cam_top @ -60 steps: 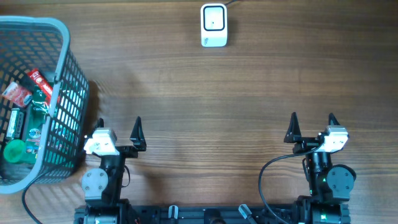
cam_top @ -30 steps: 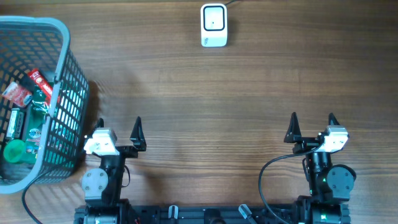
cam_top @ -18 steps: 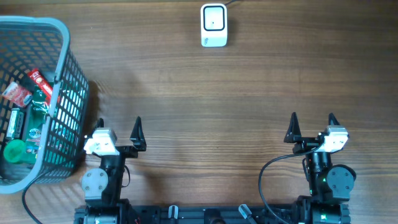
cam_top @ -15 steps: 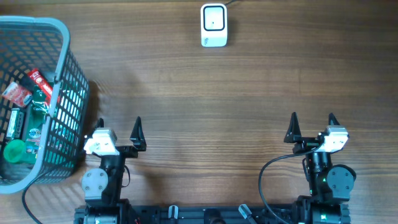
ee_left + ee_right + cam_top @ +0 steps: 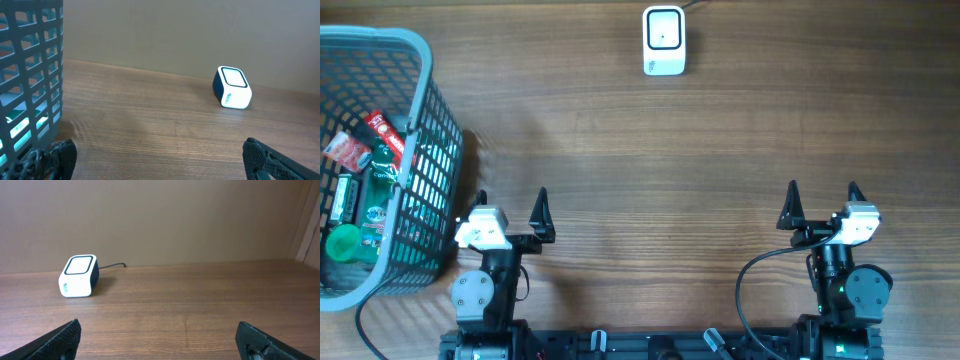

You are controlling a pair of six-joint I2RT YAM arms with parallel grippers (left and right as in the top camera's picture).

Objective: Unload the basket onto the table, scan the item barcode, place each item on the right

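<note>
A white barcode scanner [image 5: 663, 40] with a dark window stands at the far middle of the table; it also shows in the left wrist view, scanner [image 5: 232, 87], and the right wrist view, scanner [image 5: 78, 275]. Several packaged items [image 5: 365, 170], red, green and white, lie inside the grey mesh basket [image 5: 420, 60] at the left. My left gripper [image 5: 510, 205] rests open at the near left, just right of the basket, holding nothing. My right gripper [image 5: 822, 200] rests open at the near right, also holding nothing. Bare wood lies between each pair of fingers.
The basket wall [image 5: 30, 80] rises close to my left gripper's left finger. A black cable [image 5: 112, 265] runs from the scanner toward the back wall. A black cable [image 5: 750, 290] loops by the right arm's base.
</note>
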